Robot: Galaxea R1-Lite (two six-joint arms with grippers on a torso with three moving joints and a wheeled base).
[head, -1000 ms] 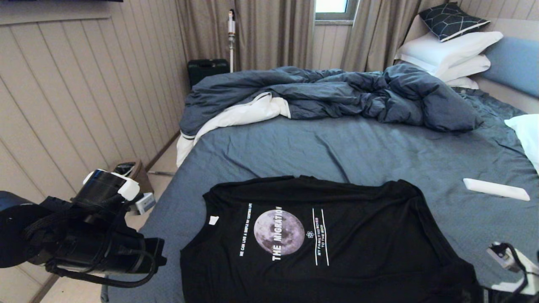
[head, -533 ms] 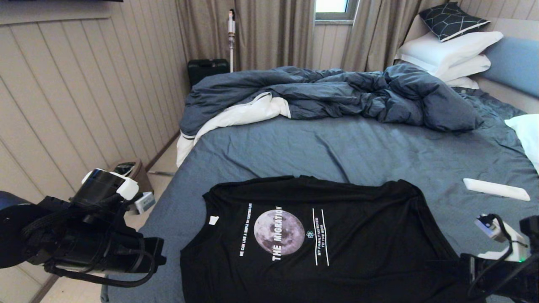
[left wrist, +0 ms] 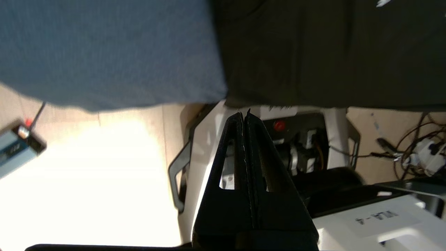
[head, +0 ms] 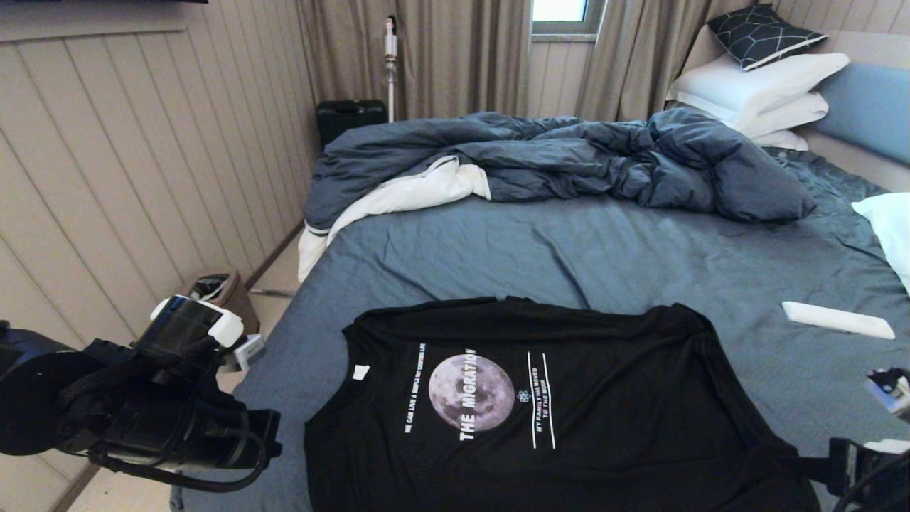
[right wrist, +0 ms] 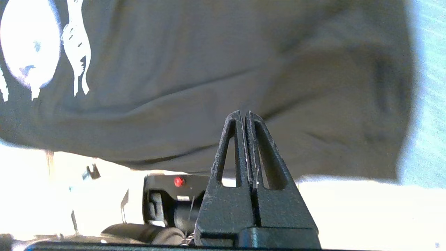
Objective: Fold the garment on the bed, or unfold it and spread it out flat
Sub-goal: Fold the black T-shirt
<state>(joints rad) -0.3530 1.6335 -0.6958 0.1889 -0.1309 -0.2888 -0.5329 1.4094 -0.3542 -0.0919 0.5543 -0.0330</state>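
A thin black T-shirt with a grey moon print (head: 540, 405) lies flat on the slate-blue bed (head: 569, 249); both grippers, left (left wrist: 244, 116) and right (right wrist: 243, 116), are pinched closed and empty, needing to reopen before gripping its near hem.

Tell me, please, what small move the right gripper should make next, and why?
Probably open the right gripper and ease it toward the hem of the garment. Its fingers are shut with nothing between them, tips before the black cloth near the bed edge; the shirt lies spread flat, print up. The left gripper is shut and empty too.
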